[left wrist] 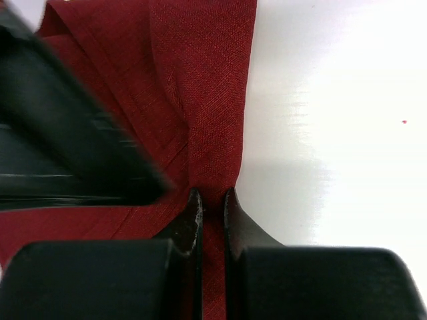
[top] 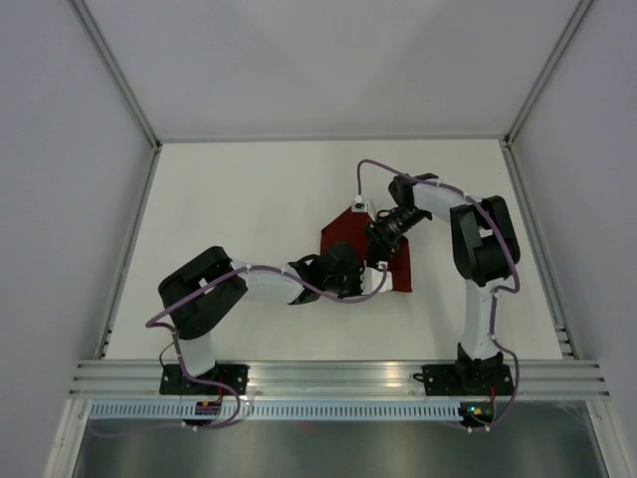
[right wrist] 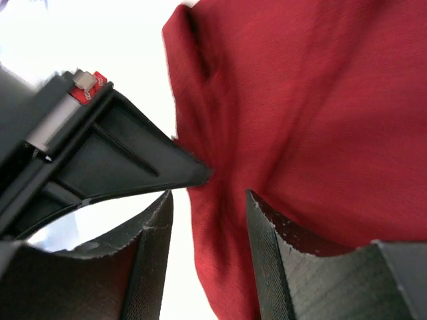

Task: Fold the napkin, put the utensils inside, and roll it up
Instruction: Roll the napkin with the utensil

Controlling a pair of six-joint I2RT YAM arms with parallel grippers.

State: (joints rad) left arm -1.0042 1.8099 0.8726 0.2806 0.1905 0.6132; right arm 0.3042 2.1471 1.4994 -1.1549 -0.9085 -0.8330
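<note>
**Left fingers pinched on the napkin, right fingers spread over it**

The only lettering I find is on a small red tag (right wrist: 94, 86) on the black body of my left gripper (left wrist: 212, 197), seen from my right wrist. Its pale marks are too small to read. The cloth carries no label or print in any view.

The napkin (top: 340, 235) lies bunched on the white table (top: 249, 199), just toward three o'clock from the table's middle. Both my grippers meet over it.

My left wrist view shows my left fingers (left wrist: 192, 220) drawn nearly together on a narrow ridge of the red cloth, close to its edge. From there the fabric runs up to twelve o'clock in creased folds, with bare table at three o'clock. A dark bulk (left wrist: 67, 147) crosses at nine o'clock, too blurred to identify from there.

My right wrist view gives what the top view hides. My right gripper (right wrist: 208, 199) has its fingers (right wrist: 267, 260) apart, with cloth and a strip of table in the gap. The napkin fills that view from twelve to four o'clock. My left gripper's pointed tip comes in from nine o'clock and meets the cloth's edge.

Only the top view shows both arms reaching in from opposite sides.
</note>
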